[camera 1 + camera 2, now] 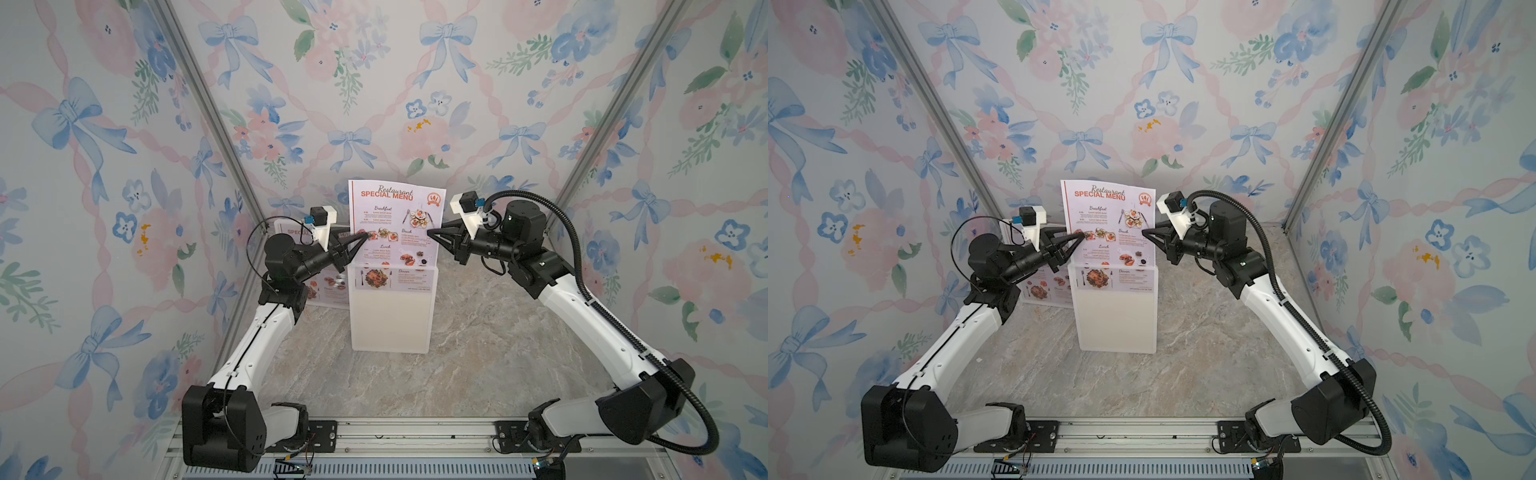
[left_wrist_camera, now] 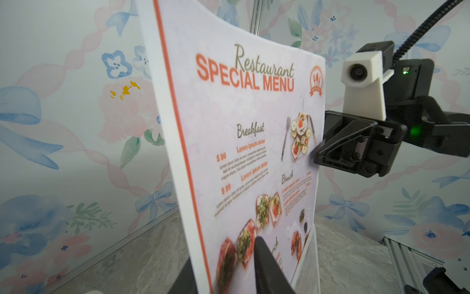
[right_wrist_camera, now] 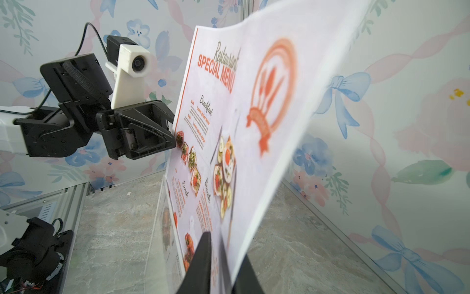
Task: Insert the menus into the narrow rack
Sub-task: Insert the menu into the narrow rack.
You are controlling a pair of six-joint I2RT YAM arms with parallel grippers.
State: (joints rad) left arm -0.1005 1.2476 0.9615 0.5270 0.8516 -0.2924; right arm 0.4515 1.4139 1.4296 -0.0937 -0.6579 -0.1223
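In both top views the upright menu (image 1: pixel 395 224) (image 1: pixel 1106 224) stands at the centre of the frame with its lower end down inside the narrow rack (image 1: pixel 390 320), a clear, pale holder on the marbled bench (image 1: pixel 478 332). Its "Dinner" section shows through the rack's front wall, and most of the sheet rises above the rim. The left gripper (image 1: pixel 365 236) meets the sheet's left edge at about mid height. In the left wrist view its fingers (image 2: pixel 267 267) sit one on each face of the paper, without pinching it. The right gripper (image 1: pixel 429 232) reaches in from the right of the frame to the opposite edge at a similar height. In the right wrist view its fingers (image 3: pixel 201 262) clamp the sheet between them. The paper bows slightly between the two grippers. The second menu (image 1: pixel 330 289) stands just left of the rack, behind the left arm and mostly hidden; what supports it I cannot tell.
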